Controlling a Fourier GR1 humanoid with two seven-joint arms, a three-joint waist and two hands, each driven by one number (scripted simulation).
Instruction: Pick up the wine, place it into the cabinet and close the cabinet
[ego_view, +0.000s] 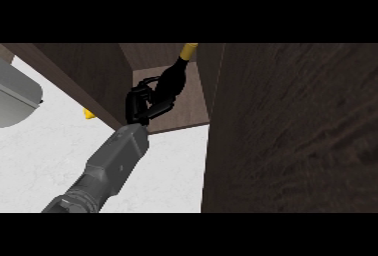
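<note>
So the hand (144, 102) is clamped round the wine (174, 75) — a dark bottle with a yellow top, tilted toward 1 o'clock and poking into the open cabinet (166, 107). The cabinet door (295, 130) fills the whole 3 o'clock side — can't tell which arm this is.

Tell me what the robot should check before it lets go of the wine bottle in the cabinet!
1. Hand around bottle: ok. The hand is curled round the dark wine bottle.
2. Bottle inside cabinet: ok, it is in the opening, above the shelf.
3. Bottle standing upright: not ok, it leans.
4. Bottle's bottom resting on the shelf: cannot tell, the hand hides it.
5. Cabinet door open: ok, it stands at the right.
6. Other hand ready to close the door: cannot tell, it is not in view.
</note>
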